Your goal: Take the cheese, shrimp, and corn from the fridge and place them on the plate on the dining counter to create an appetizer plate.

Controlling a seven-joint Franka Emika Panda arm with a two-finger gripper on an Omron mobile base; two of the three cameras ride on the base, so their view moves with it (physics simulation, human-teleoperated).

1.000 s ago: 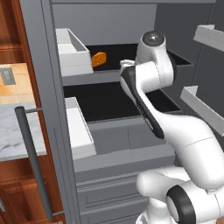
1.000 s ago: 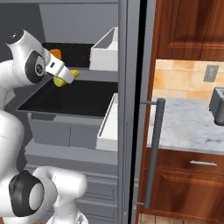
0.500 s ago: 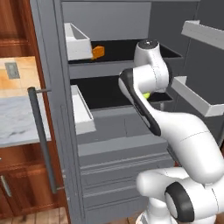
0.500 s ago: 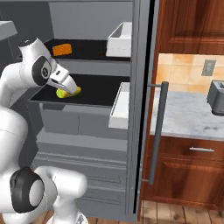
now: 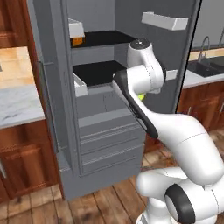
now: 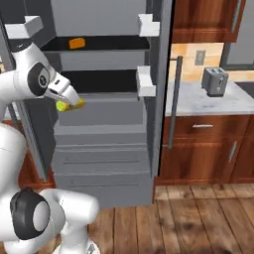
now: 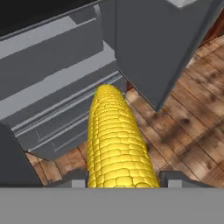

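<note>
My gripper (image 6: 73, 102) is shut on the corn (image 7: 116, 140), a yellow cob with a green end (image 6: 61, 105), and holds it in front of the open fridge (image 6: 99, 124), outside its shelves. In the hand view the cob runs up between the two fingertips (image 7: 74, 179) over the fridge's lower drawers and the wood floor. From the left base view a bit of the corn (image 5: 141, 96) peeks out behind the arm. The cheese (image 6: 76, 43), an orange wedge, lies on the upper black shelf and is seen again at the shelf's left end (image 5: 77, 42). The shrimp, plate and dining counter are out of view.
The fridge door (image 6: 163, 74) stands open with white bins (image 6: 146, 82) and a long dark handle (image 6: 173, 101). A marble wall counter holds a toaster (image 6: 215, 81). A sink (image 5: 205, 68) lies to the right. Wood floor (image 6: 198, 218) spreads in front of the fridge.
The base has backed and turned, so the whole scene has shifted. The gripper, still holding the corn, has come out of the fridge shelf and now hangs lower in front of it.
</note>
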